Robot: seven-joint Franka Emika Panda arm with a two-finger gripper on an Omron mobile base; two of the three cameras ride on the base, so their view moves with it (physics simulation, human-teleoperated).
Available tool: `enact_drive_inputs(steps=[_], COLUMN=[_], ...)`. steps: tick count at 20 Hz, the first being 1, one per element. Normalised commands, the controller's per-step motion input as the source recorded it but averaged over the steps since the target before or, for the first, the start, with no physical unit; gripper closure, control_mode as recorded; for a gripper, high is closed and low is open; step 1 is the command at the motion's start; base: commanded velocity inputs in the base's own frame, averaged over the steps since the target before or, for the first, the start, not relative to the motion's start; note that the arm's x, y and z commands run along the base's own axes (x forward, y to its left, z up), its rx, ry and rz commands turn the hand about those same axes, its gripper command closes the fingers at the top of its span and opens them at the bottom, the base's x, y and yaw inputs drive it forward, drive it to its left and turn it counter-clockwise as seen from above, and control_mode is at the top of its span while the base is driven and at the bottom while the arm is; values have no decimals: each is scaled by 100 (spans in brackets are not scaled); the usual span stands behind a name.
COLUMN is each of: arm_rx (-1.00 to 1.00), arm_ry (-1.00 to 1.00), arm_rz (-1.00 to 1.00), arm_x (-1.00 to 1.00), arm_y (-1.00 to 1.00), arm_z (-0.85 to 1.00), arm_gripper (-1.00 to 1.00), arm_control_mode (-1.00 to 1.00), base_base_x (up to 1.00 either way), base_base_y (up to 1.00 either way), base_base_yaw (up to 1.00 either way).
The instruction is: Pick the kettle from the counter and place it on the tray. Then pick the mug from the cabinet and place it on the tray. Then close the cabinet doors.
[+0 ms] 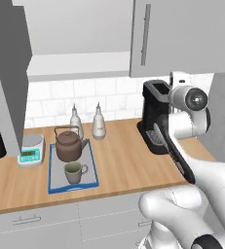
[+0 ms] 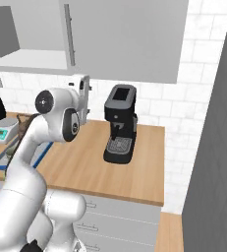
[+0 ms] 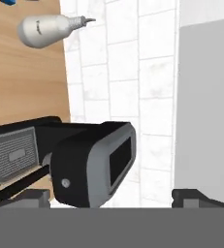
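Note:
The dark-brown kettle stands on the blue-rimmed tray on the wooden counter, left of my arm. The grey-brown mug sits on the same tray, just in front of the kettle. Above them the cabinet shows its pale shelf; its left door is swung out, while the right door faces front. My gripper is open and holds nothing. It is raised in front of the black coffee machine, below the right door and aimed at the tiled wall.
A black coffee machine stands at the back right of the counter. Two pale bottles stand behind the tray, and a white kitchen scale sits to its left. A grey wall closes the right side.

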Motion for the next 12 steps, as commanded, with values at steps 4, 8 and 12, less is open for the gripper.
enact_drive_inputs(steps=[4, 8, 12], arm_rx=[-17, -26, -33], arm_ry=[0, -2, -1], arm_rz=[-8, -19, -25], arm_x=[-96, -79, -71], arm_y=[34, 53, 60], arm_z=[0, 1, 15], arm_gripper=[-100, -100, -100], arm_control_mode=[-100, -100, -100], base_base_x=[0, 0, 0], base_base_y=[0, 0, 0], base_base_yaw=[0, 0, 0])
